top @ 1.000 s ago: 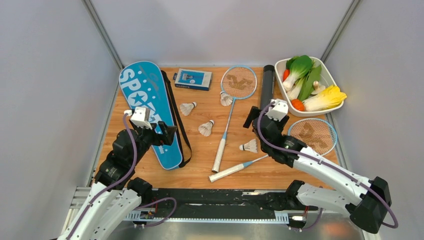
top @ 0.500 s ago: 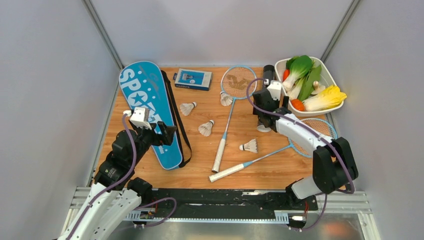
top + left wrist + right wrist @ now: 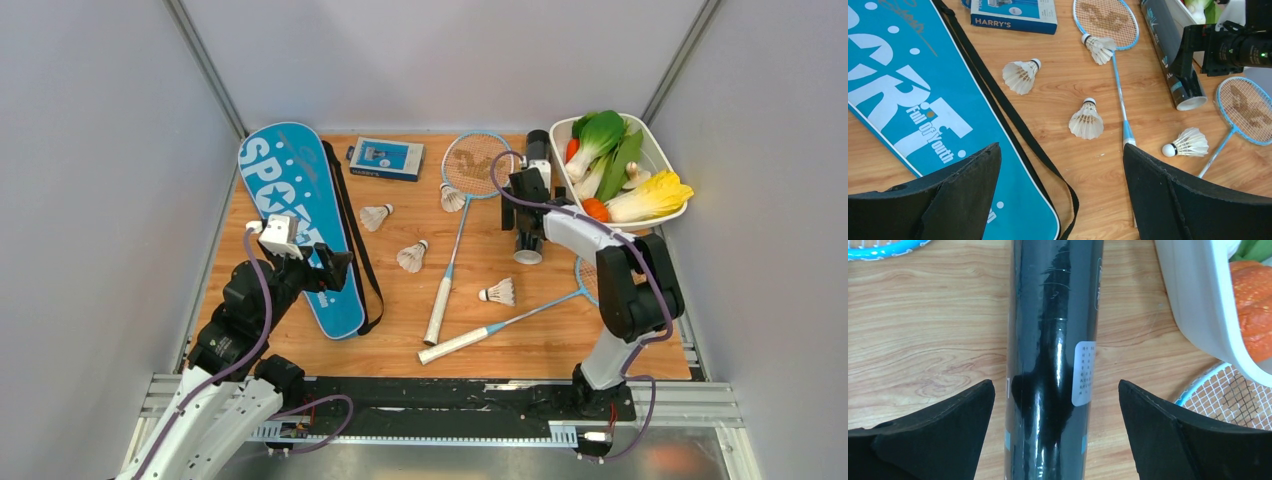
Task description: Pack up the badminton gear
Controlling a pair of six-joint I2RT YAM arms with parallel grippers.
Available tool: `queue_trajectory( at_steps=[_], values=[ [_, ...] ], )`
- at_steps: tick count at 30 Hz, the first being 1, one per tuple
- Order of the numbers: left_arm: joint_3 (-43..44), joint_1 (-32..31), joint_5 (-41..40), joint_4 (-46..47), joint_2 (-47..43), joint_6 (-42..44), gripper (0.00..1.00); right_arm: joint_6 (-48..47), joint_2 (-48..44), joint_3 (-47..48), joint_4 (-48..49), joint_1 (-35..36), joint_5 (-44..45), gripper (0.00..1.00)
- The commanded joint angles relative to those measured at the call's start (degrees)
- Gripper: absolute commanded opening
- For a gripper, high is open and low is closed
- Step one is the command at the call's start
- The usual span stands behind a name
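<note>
The long black tube [image 3: 530, 240] [image 3: 1055, 340] lies by the tray, its open end toward me. My right gripper [image 3: 522, 212] [image 3: 1056, 385] hangs over it, open, a finger on each side and neither touching. One light-blue racket [image 3: 478, 163] [image 3: 1105, 20] lies mid-table. The other racket [image 3: 500, 325] [image 3: 1245, 110] has its head partly under my right arm. Several white shuttlecocks [image 3: 412, 256] [image 3: 1086, 120] are scattered between them. My left gripper [image 3: 335, 268] [image 3: 1062, 146] is open and empty above the near edge of the blue SPORT cover [image 3: 300, 210] [image 3: 908, 100].
A small blue box [image 3: 386, 157] [image 3: 1014, 12] sits at the back. The white tray [image 3: 652, 138] [image 3: 1198, 305] of vegetables stands right beside the tube. The cover's black strap [image 3: 1013, 125] loops over the wood. Grey walls close in both sides.
My right arm came down over the black tube. My left arm has stayed put.
</note>
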Motion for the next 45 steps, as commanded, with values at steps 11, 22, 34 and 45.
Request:
queue_trajectory(
  at_steps=[11,22,34,45],
  values=[
    [-0.5,-0.2,0.3,2.2,0.1,0.8,0.97,-0.1,7.8,3.5,2.1,-1.0,-0.9,0.95],
    [0.8,-0.2,1.0,0.8,1.2,1.7,0.98,0.0,0.5,1.6,3.0,-1.1,1.7,0.63],
    [2.6,-0.2,4.2,0.1,3.1,-2.4,0.98,5.1,-17.8,-5.4,4.0,-0.1,-2.3,0.49],
    [9.1,-0.2,20.4,9.1,12.1,-9.0,0.97,10.4,-44.5,-24.1,24.5,8.2,-28.6,0.45]
  ],
)
